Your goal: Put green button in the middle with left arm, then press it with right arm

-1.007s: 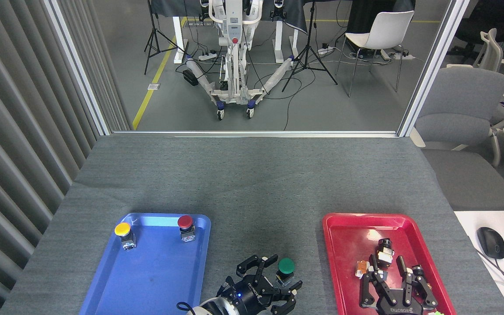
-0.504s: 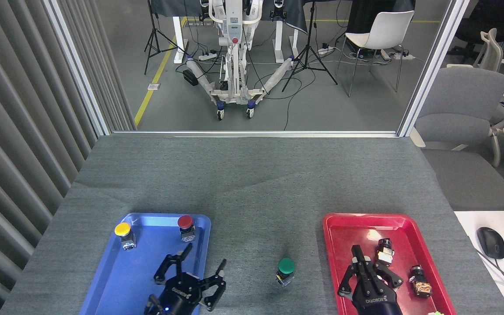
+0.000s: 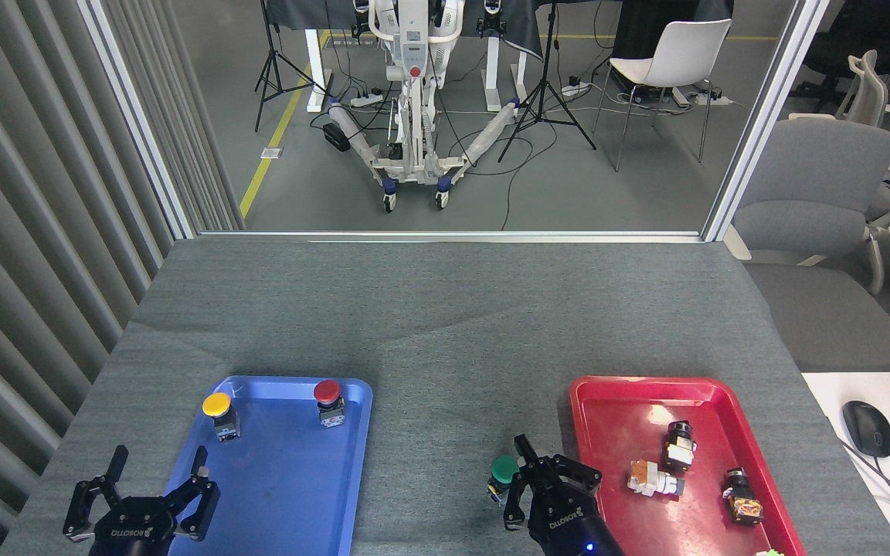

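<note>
The small push-button with a round green cap (image 3: 504, 469) on a stubby grey-black body stands upright on the bare dark grey felt-like cloth of our tabletop (image 3: 445, 324), in the gap between the two trays and nearer the red one. Our right black multi-fingered gripper (image 3: 531, 488) with white lettering on its palm is just beside it on the right. One finger (image 3: 524, 449) rises right against the edge of the green cap, and the others are drawn in close to the palm. We cannot tell whether that finger actually touches the cap, and the claw looks clenched with nothing in it.

Our left black gripper (image 3: 153, 485) hovers at the lower left, over the cloth and the left edge of the blue plastic tray (image 3: 275, 510), its fingers spread wide and released, holding nothing. That tray carries a yellow-capped button (image 3: 218, 410) and a red-capped button (image 3: 328, 398) along its far side, both upright and well apart from each other. The red plastic tray (image 3: 615, 401) on the right holds three small switch parts: a dark one (image 3: 678, 444), a white and orange one (image 3: 650, 479) lying down, and a dark one with an amber face (image 3: 742, 498).
</note>
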Tool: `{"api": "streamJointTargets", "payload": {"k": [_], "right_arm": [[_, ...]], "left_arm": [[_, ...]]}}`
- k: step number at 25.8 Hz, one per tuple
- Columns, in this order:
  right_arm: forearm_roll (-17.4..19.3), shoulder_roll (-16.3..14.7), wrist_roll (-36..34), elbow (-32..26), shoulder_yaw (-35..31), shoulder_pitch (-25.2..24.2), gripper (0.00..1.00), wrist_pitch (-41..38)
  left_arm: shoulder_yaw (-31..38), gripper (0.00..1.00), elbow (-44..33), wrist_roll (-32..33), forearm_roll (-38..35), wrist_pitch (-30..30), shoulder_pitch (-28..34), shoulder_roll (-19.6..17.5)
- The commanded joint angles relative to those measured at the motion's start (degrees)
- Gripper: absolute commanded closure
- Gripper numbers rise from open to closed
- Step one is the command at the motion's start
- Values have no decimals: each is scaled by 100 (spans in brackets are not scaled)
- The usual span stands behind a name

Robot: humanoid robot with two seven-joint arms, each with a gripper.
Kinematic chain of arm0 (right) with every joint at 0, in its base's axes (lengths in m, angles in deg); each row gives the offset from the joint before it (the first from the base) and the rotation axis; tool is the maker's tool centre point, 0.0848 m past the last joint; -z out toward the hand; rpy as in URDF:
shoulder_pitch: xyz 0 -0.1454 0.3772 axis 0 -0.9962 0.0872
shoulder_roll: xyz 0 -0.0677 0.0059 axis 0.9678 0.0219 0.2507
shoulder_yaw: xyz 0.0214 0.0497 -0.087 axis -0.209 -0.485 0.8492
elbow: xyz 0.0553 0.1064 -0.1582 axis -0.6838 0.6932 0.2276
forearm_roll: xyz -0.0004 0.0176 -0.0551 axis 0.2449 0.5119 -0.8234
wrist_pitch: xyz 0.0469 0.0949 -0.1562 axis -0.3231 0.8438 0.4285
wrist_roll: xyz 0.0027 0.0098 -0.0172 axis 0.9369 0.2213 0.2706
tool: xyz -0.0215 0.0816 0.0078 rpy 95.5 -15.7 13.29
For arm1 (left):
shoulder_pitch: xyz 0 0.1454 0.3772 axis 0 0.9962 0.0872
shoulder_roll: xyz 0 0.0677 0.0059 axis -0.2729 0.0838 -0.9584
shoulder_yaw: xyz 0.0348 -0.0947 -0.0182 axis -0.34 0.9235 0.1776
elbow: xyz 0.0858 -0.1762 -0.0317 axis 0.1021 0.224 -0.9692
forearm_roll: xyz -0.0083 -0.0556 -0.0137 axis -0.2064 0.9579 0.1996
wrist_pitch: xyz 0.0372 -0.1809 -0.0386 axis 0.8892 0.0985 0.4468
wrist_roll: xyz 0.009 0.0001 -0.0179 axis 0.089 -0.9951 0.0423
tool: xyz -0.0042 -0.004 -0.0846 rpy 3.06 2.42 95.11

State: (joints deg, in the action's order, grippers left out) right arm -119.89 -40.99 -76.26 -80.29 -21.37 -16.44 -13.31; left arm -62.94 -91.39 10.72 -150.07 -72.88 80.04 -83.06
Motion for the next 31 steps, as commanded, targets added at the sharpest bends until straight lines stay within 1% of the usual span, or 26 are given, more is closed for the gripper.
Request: {"api": "streamJointTargets", "payload": {"k": [1, 3, 6, 8, 11, 15, 16, 17, 18, 19, 20, 21, 22, 24, 26, 27, 28, 31], "right_arm": [[-59, 107, 25, 319, 45, 28, 100, 62], [-42, 125, 7, 547, 37, 46, 100, 97], [-24, 169, -19, 890, 54, 231, 100, 97], [-24, 248, -28, 1057, 54, 257, 100, 97], [-24, 257, -45, 1084, 54, 257, 100, 97], [11, 274, -63, 1022, 28, 248, 100, 88], [29, 283, -116, 978, -16, 257, 95, 88], [73, 309, -204, 908, -43, 257, 76, 106], [204, 371, -309, 847, -95, 266, 55, 141], [397, 450, -362, 750, -157, 275, 35, 176], [582, 450, -362, 636, -218, 275, 12, 185], [714, 441, -371, 539, -262, 283, 1, 185], [784, 432, -371, 477, -280, 283, 1, 185], [811, 415, -371, 407, -306, 292, 0, 185], [811, 380, -371, 354, -359, 292, 0, 194], [819, 380, -371, 310, -482, 292, 0, 185], [820, 380, -371, 266, -587, 275, 0, 176], [820, 362, -371, 117, -816, 231, 0, 167]], "left_arm": [[237, 1, -240, 308, 96, 278, 10, -84], [237, 1, -398, 493, 123, 287, -43, -84], [237, 1, -424, 607, 140, 314, -166, -93], [237, 1, -451, 598, 211, 516, -236, -93], [237, 1, -310, 607, 448, 718, -403, -101], [220, 1, -231, 607, 466, 885, -438, -84], [229, 1, -257, 607, 474, 982, -438, -57], [229, 1, -266, 607, 474, 1078, -438, -31], [229, 1, -266, 607, 474, 1113, -473, -13], [229, 1, -257, 607, 474, 1113, -491, -5], [229, 1, -249, 607, 474, 1113, -500, -5], [229, 1, -231, 607, 474, 1131, -517, -13], [229, 1, -222, 607, 474, 1131, -526, -31], [229, 1, -222, 590, 474, 1192, -465, -75], [229, 1, -213, 590, 466, 1439, -456, -93], [237, 1, -205, 590, 466, 1632, -465, -101], [246, 1, -205, 581, 457, 1702, -456, -93], [255, 1, -134, 590, 457, 1702, -509, -93]]}}
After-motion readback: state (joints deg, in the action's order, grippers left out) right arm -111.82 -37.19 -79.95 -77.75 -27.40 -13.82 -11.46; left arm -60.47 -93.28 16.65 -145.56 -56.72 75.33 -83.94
